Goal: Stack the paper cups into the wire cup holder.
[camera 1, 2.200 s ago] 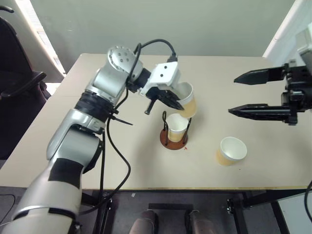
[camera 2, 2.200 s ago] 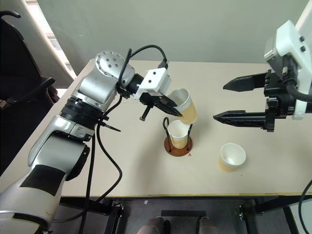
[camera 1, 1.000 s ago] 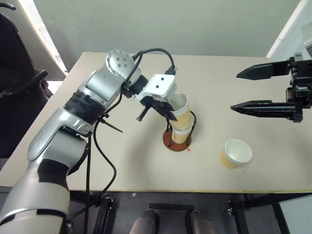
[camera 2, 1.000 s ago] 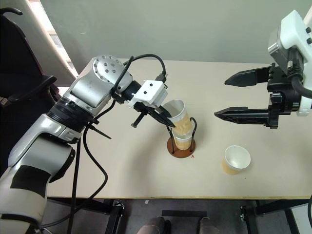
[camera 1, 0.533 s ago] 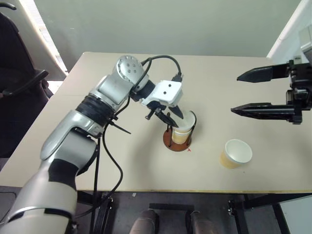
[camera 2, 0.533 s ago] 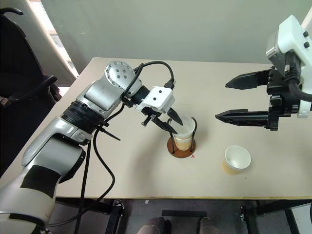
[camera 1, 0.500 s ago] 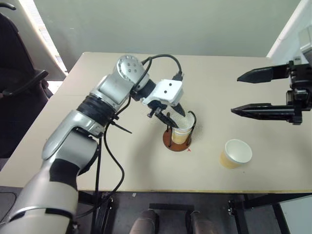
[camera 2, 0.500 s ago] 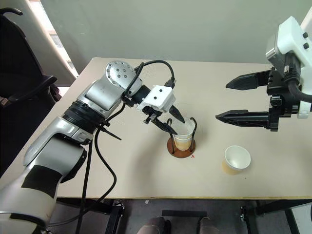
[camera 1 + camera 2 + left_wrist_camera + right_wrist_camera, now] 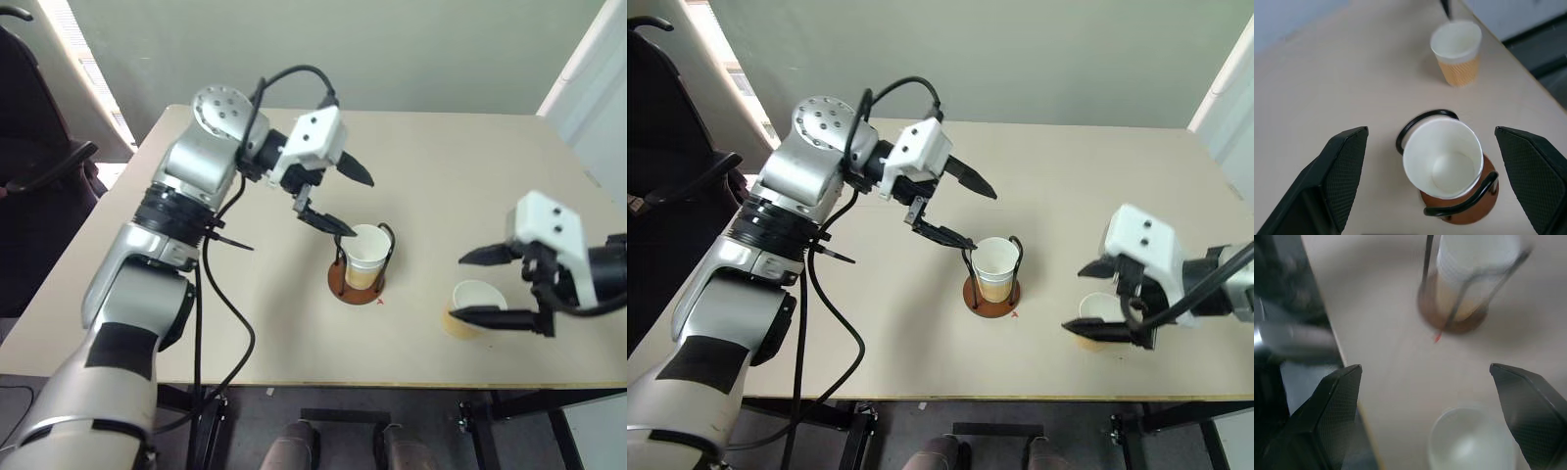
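Our left gripper [image 9: 351,204] hangs spread wide above the cups nested in the wire holder [image 9: 360,282]. Our right gripper [image 9: 490,286], jaws also spread, comes down toward the last cup [image 9: 1456,51] near the table [image 9: 460,176] edge; a careless close could tip it off.

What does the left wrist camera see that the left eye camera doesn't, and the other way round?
Left wrist view: it looks straight down into the nested cups, right to the white bottom inside. Left eye view: the whole table, a black chair beside it, and the open right gripper still above the loose cup. Both: the wire cup holder, the cups, and the open left gripper.
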Robot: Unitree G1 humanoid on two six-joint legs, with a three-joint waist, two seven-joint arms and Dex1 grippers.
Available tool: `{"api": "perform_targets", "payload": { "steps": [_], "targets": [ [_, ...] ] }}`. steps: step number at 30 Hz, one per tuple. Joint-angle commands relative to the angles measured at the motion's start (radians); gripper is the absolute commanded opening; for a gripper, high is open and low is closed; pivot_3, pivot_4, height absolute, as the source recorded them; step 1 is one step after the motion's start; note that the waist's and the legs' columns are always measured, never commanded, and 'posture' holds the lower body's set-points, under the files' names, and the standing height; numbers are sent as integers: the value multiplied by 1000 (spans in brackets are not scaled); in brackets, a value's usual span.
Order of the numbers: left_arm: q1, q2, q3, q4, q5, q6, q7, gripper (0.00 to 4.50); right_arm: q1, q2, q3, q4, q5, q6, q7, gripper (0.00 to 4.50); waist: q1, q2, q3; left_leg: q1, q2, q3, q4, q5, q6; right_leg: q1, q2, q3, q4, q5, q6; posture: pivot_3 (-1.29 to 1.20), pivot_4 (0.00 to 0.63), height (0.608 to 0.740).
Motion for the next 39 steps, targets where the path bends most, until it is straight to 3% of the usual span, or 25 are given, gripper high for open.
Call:
{"api": "perform_targets", "payload": {
  "steps": [1, 8, 14, 17, 20, 26, 28, 31, 33, 37, 39],
  "targets": [
    [27, 40, 77, -52, -33, 58, -31, 4451, 51, -24, -27, -29, -65, -47, -8, 4372, -2, 0, 0, 0, 0, 0, 0, 0, 0, 0, 0, 1, 0, 0, 0, 0, 150, 740],
    [114, 107, 122, -113, -15, 123, 1, 4451, 164, -19, 83, -29, -210, -156, -16, 4372, -1, 0, 0, 2, 0, 0, 2, 0, 0, 2, 1, 1, 1, 1, 0, 0, 150, 740],
    [162, 140, 144, -158, -6, 156, 33, 4451, 167, 20, 265, 0, -348, -232, -42, 4372, -1, 0, 0, 5, 0, 0, 2, 0, 0, 4, 1, 1, 1, 2, 1, 0, 150, 740],
    [181, 153, 148, -173, 4, 161, 45, 4500, 141, 40, 371, 23, -435, -264, -47, 3733, -3, 0, 0, 7, 0, 0, 1, 0, 1, 6, 1, 1, 0, 2, 1, 0, 150, 740],
    [194, 160, 153, -187, 8, 166, 47, 4500, 115, 54, 414, 38, -486, -287, -38, 2749, -3, 0, 0, 7, 0, 0, 1, 0, 1, 6, 1, 1, 1, 2, 1, 0, 150, 740],
    [203, 171, 159, -187, 21, 161, 45, 4500, 75, 7, 361, 85, -528, -356, 35, 563, -3, 0, 0, 7, 0, 0, 1, 0, 1, 7, 1, 1, 0, 2, 0, 0, 150, 740],
    [211, 176, 160, -189, 23, 160, 42, 4500, 41, -20, 322, 105, -517, -374, 80, 36, -3, 0, 0, 7, 0, 0, 1, 0, 1, 7, 1, 1, 0, 2, -1, 0, 150, 740],
    [225, 186, 162, -200, 20, 163, 31, 4500, -85, -33, 279, 139, -471, -384, 157, 36, -6, 0, 0, 7, 0, 0, 1, 0, 0, 6, 1, 1, 0, 2, -2, 0, 150, 740],
    [241, 198, 164, -213, 13, 163, 13, 4500, -245, -14, 290, 170, -437, -381, 217, 36, -8, 0, 0, 7, 0, 0, 0, 0, 0, 5, 1, 1, 0, 1, -2, 0, 150, 740],
    [245, 209, 188, -206, -9, 172, -9, 4500, -604, 94, 423, 267, -455, -376, 340, 36, -18, 0, 0, 7, 1, 0, 0, 0, 0, 4, 2, 1, 1, 1, -4, 0, 150, 740],
    [238, 211, 197, -197, -13, 173, -8, 4500, -701, 139, 478, 301, -481, -375, 381, 36, -21, -1, 0, 7, 2, -1, -1, 0, 0, 4, 3, -1, 1, 0, -6, 0, 150, 740]
  ]
}}
